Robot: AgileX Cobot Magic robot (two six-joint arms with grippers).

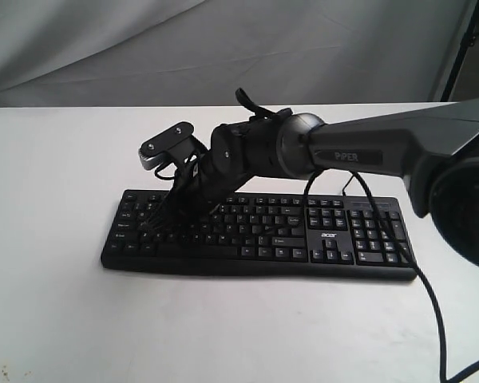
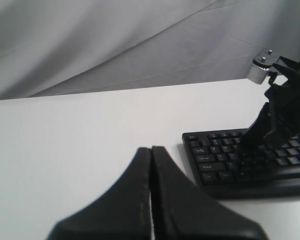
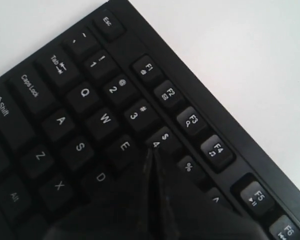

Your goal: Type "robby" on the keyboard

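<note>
The wide black keyboard (image 1: pixel 303 235) with white legends and an acer logo lies across the white table. My right gripper (image 1: pixel 169 214) reaches across from the right and is down on its left letter section. In the right wrist view the keyboard (image 3: pixel 85 95) fills the frame, and the right gripper (image 3: pixel 151 151) is shut, its tip just past the E key and below the 4 key, covering the R key. My left gripper (image 2: pixel 151 150) is shut on nothing and sits above the bare table, left of the keyboard (image 2: pixel 225 162). The left arm is out of the exterior view.
The keyboard's thin black cable (image 1: pixel 435 303) leaves its back edge, right of the middle, toward the back. A grey cloth backdrop (image 1: pixel 223 48) hangs behind the white table (image 1: pixel 56 159). The right arm's wrist camera (image 1: pixel 166 145) sticks up above the keyboard's left half.
</note>
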